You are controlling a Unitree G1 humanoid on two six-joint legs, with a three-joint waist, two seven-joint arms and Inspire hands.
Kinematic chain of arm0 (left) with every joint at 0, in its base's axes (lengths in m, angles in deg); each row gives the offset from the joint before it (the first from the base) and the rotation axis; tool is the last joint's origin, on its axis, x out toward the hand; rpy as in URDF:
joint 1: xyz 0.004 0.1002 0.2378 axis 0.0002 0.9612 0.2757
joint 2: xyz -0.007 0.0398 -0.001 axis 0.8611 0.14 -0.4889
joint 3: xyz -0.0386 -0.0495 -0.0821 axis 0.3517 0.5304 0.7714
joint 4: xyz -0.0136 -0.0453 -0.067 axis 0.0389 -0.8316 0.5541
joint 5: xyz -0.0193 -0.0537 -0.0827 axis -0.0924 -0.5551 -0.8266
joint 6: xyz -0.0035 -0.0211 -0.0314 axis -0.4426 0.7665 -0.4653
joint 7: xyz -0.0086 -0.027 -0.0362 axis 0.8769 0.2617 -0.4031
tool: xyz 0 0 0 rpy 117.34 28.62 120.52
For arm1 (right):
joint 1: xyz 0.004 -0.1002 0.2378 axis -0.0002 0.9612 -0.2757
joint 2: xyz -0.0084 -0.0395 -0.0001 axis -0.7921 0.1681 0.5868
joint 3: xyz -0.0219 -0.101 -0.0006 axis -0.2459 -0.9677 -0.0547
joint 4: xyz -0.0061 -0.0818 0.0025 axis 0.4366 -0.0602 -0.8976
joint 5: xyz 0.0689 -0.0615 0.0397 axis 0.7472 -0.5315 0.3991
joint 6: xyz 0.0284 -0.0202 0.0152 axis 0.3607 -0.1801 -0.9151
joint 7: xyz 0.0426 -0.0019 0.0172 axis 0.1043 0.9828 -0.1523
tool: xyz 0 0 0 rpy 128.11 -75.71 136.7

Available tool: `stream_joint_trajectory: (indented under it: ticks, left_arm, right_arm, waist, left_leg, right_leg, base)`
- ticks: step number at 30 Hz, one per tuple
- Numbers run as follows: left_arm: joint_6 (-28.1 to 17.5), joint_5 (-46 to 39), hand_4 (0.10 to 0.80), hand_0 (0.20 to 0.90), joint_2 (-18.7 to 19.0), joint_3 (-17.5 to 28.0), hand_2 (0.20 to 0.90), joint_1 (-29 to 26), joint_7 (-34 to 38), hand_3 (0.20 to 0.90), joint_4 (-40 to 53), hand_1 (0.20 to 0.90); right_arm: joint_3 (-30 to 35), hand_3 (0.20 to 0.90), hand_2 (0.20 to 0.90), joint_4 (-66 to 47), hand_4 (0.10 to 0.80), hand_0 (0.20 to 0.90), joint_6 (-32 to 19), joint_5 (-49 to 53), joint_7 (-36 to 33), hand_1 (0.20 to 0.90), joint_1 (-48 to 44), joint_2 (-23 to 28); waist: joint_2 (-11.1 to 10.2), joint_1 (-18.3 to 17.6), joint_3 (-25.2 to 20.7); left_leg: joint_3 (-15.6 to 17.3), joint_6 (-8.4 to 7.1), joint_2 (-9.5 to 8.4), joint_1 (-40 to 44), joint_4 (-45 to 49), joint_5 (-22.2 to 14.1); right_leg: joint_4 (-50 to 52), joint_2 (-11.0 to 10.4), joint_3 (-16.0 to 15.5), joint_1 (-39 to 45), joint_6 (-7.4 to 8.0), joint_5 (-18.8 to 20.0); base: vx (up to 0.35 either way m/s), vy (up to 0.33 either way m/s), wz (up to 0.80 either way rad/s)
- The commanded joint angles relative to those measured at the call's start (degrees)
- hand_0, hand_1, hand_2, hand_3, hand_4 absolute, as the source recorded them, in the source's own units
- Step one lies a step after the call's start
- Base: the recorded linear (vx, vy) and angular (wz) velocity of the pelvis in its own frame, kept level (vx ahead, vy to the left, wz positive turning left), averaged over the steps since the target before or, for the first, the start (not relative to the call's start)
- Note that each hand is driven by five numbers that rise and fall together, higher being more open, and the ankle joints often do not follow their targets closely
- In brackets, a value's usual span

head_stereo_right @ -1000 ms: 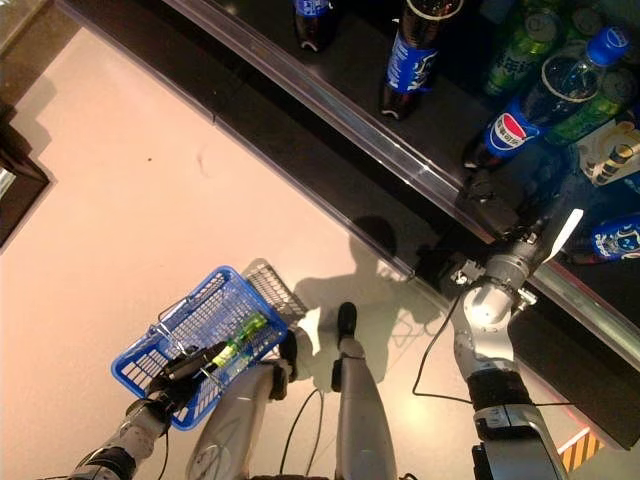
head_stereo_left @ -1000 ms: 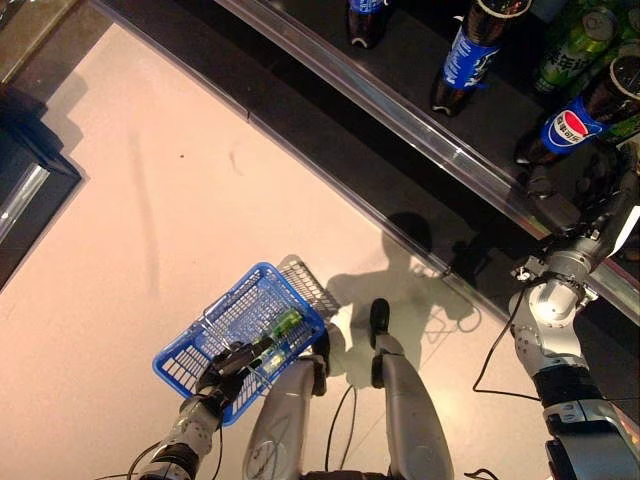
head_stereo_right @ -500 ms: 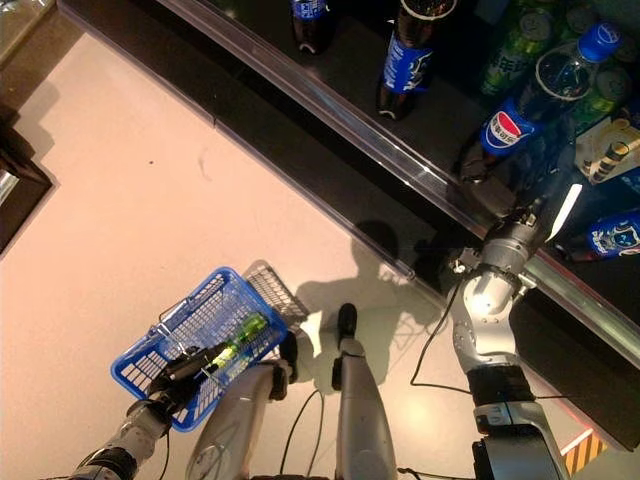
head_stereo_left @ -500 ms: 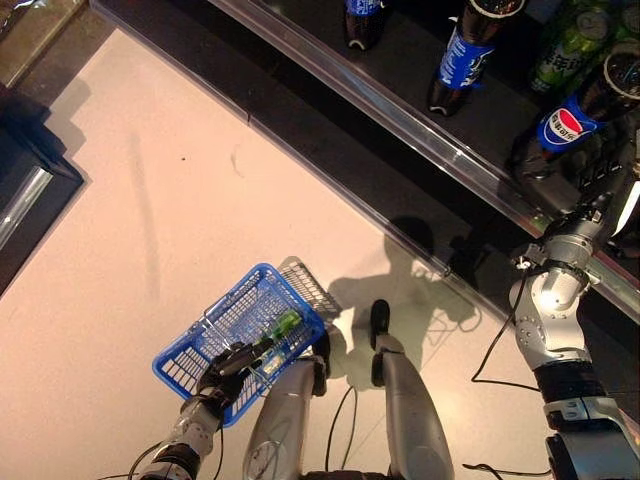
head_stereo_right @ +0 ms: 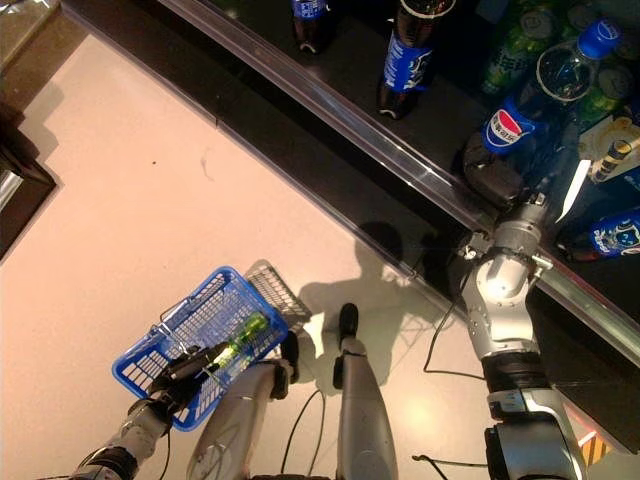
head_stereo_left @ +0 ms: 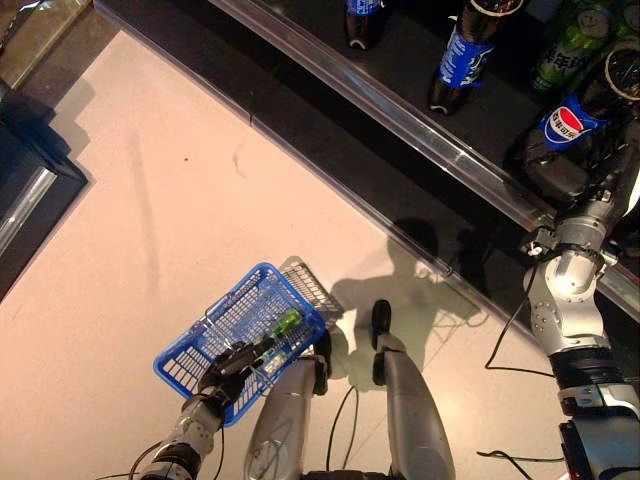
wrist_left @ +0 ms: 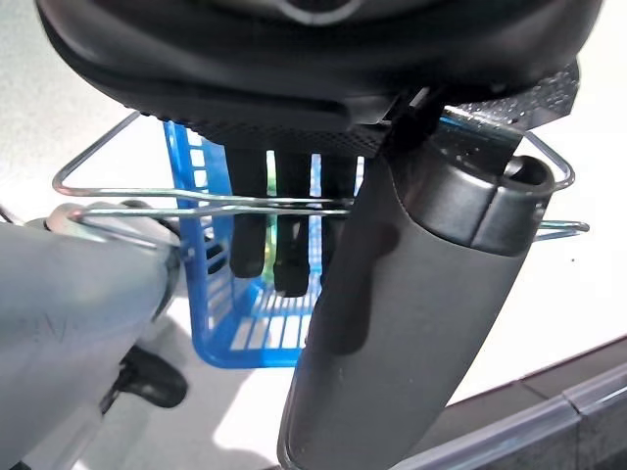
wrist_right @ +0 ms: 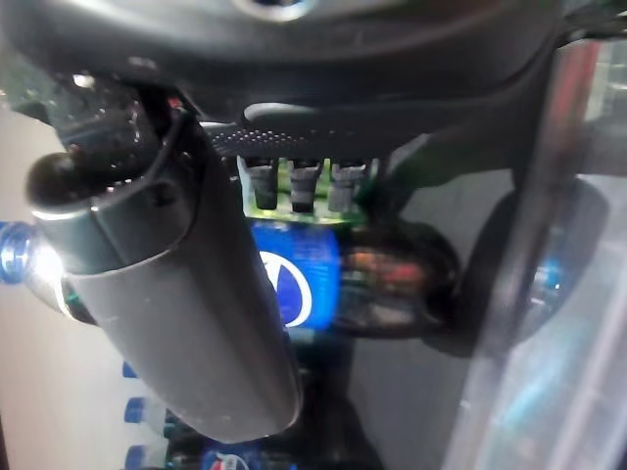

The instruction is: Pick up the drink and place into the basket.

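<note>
A dark cola bottle with a blue label (head_stereo_left: 567, 122) stands on the dark shelf at the upper right. My right hand (head_stereo_left: 553, 172) reaches over the shelf's edge to the bottle's base. In the right wrist view its fingers (wrist_right: 294, 186) point straight at the blue label (wrist_right: 294, 284), and the hand is open with nothing in it. At the lower left, my left hand (head_stereo_left: 228, 365) is shut on the wire handle (wrist_left: 196, 204) of a blue basket (head_stereo_left: 215, 320). The basket hangs above the floor, and a green bottle (head_stereo_left: 284, 324) lies inside it.
A metal rail (head_stereo_left: 400, 110) runs along the shelf's front edge. More bottles stand behind it: dark ones with blue labels (head_stereo_left: 458, 55) and green ones (head_stereo_left: 570, 45). A dark cabinet (head_stereo_left: 25, 190) stands at the far left on pale floor.
My right arm has stretched further over the shelf, bringing the hand up against the cola bottle's base. The left hand and basket have stayed where they were.
</note>
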Motion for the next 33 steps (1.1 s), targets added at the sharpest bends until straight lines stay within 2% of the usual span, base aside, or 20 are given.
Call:
stream_joint_trajectory:
  ticks: [1,12,23,24,25,26,33]
  left_arm:
    - [0.7,-0.2,0.1,0.3,0.7,-1.0,0.3,6.4,-1.3,0.2,2.2,0.3]
    - [1.5,-1.0,0.1,0.3,1.3,-1.8,0.3,5.9,-1.2,0.2,1.9,0.3]
    - [1.8,-0.6,0.1,0.3,1.7,-2.2,0.3,6.1,-1.8,0.2,1.9,0.3]
    - [1.7,-0.5,0.1,0.3,1.7,-2.2,0.3,6.1,-1.8,0.2,1.9,0.3]
    - [1.7,-0.4,0.1,0.3,1.6,-2.2,0.3,6.1,-1.8,0.2,1.9,0.3]
    - [1.7,-0.4,0.1,0.3,1.6,-2.3,0.3,6.1,-1.9,0.2,1.9,0.3]
    - [1.7,-0.3,0.1,0.3,1.4,-2.1,0.3,6.4,-1.6,0.2,2.6,0.3]
  right_arm:
    - [2.5,0.9,0.9,-1.9,0.8,0.9,-3.7,1.7,0.3,0.9,-7.2,8.7]
    - [0.5,0.9,0.9,8.0,0.8,0.9,-4.3,8.2,3.3,0.9,-13.6,10.8]
    - [-1.5,0.9,0.9,12.6,0.8,0.9,-3.3,11.4,6.6,0.9,-18.6,12.0]
    - [-1.8,0.549,0.599,12.8,0.449,0.599,-3.4,11.0,6.4,0.599,-19.1,12.1]
    - [-1.9,0.403,0.474,12.9,0.303,0.474,-3.4,10.8,6.2,0.474,-19.3,12.2]
    - [-2.2,0.2,0.3,13.3,0.1,0.3,-3.4,10.1,5.6,0.3,-20.1,12.4]
    - [-3.9,0.2,0.3,14.0,0.1,0.3,-5.4,0.5,-0.4,0.3,-23.0,13.9]
  waist:
    - [1.8,1.1,-0.7]
    - [2.3,2.4,-0.7]
    - [2.4,3.6,-0.7]
    - [2.4,3.6,-0.7]
    - [2.3,3.7,-0.7]
    - [2.4,3.8,-0.7]
    - [2.6,4.1,-0.7]
  left_leg:
    - [-9.7,-1.35,-2.27,-3.4,-1.4,2.4]
    - [-10.6,-1.07,-2.68,-5.1,-1.6,2.7]
    - [-11.4,-0.39,-3.59,-7.9,0.9,1.7]
    - [-11.4,-0.3,-3.68,-8.2,1.2,1.5]
    - [-11.4,-0.26,-3.74,-8.3,1.4,1.4]
    - [-11.4,-0.14,-3.85,-8.8,2.1,1.0]
    - [-11.6,0.57,-4.54,-10.3,5.7,-0.8]
  right_leg:
    - [9.9,3.9,-4.2,2.7,-1.14,-14.0]
    - [12.3,3.8,-4.7,-0.2,-1.23,-14.5]
    - [14.9,3.9,-4.8,-3.7,-1.43,-14.8]
    - [15.1,3.9,-4.8,-4.0,-1.46,-14.8]
    - [15.2,3.9,-4.8,-4.1,-1.47,-14.8]
    - [15.9,3.9,-4.8,-4.7,-1.53,-15.0]
    - [19.1,3.9,-4.8,-6.5,-1.83,-15.7]
  base:
    - [0.0,0.0,0.0]
    - [0.002,0.002,0.01]
    - [0.0,0.0,0.0]
    - [0.0,0.0,0.0]
    - [0.0,0.0,0.0]
    - [0.0,0.0,0.0]
    - [-0.031,-0.007,0.01]
